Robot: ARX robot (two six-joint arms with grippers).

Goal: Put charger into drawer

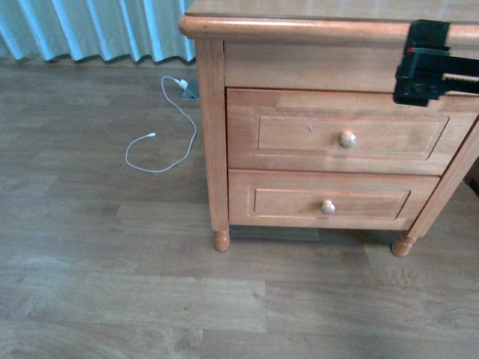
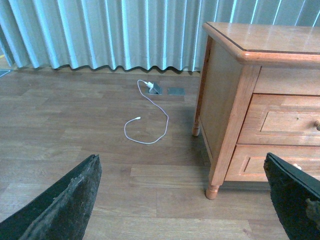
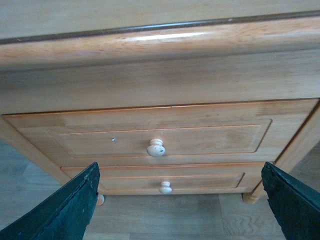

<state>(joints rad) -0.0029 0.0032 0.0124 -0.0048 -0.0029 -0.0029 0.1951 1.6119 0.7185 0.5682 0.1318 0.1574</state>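
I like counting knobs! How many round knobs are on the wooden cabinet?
2. One knob sits in the middle of the taller upper drawer, and a smaller knob sits on the shorter lower drawer right below it. Both drawers are closed.

The light is soft and even, like daylight in a room. The curtain looks bright and a bit blue. A white shine runs along the cabinet's top edge in the right wrist view. A small dark shadow sits under the cabinet. The front view is a little fuzzy. The black fingers close to the wrist cameras look blurry.
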